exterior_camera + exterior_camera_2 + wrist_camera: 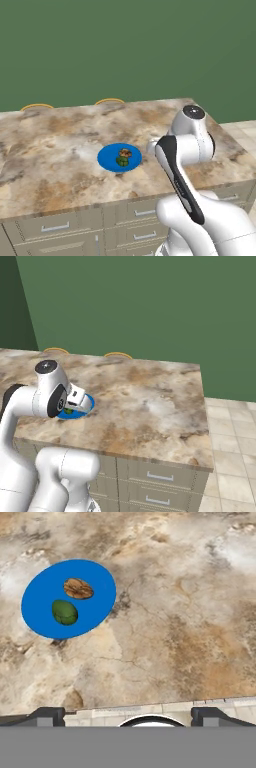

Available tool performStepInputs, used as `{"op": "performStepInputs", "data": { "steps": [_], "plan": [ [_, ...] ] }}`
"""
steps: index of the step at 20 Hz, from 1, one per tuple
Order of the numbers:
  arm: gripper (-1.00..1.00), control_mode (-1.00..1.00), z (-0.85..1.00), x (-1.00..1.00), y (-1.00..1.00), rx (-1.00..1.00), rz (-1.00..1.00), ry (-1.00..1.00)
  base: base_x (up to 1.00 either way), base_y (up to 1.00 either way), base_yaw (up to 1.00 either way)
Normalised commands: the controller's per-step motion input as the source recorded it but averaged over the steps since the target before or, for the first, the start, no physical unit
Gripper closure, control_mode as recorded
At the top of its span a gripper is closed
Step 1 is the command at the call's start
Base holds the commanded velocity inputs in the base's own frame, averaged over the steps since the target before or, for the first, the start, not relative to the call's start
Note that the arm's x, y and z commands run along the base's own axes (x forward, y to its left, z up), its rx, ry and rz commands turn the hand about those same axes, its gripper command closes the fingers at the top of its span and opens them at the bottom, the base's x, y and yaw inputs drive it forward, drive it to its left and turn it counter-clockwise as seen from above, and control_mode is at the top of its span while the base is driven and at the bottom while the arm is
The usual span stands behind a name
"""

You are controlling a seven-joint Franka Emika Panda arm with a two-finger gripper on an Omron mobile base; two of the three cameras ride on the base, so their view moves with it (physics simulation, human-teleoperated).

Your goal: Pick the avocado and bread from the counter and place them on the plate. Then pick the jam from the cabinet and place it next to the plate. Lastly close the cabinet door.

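Note:
The blue plate [45,597] lies on the marbled counter [175,612], carrying the dark green avocado [65,612] and, beside it, the tan-brown bread [78,588]. In the left base view the plate [107,157] holds the avocado [122,161] and bread [125,152] just left of my wrist. My gripper [130,716] hovers above the counter, off to one side of the plate, open with nothing between its widely spread fingertips [47,714]. The hand partly covers the plate [75,414] in the right base view. The jam, cabinet and cabinet door are out of view.
Beige drawers with silver handles [55,227] run under the counter's front edge. Two yellow curved tops [36,106] peek over the far edge, before a green wall. The counter [150,401] ends at the right, above tiled floor [230,456].

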Motion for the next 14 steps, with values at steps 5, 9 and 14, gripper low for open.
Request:
{"op": "performStepInputs", "data": {
  "steps": [5, 9, 14],
  "plan": [
    [-1.00, 1.00, 0.00, -0.01, 0.00, 0.00, 0.00, 0.00, -0.19, 0.00, -0.03],
    [-1.00, 1.00, 0.00, 0.00, 0.00, 0.00, 0.00, 0.00, -0.35, -0.01, -0.07],
    [-1.00, 1.00, 0.00, 0.00, 0.00, 0.00, 0.00, 0.00, -0.36, 0.00, -0.08]
  ]
}}
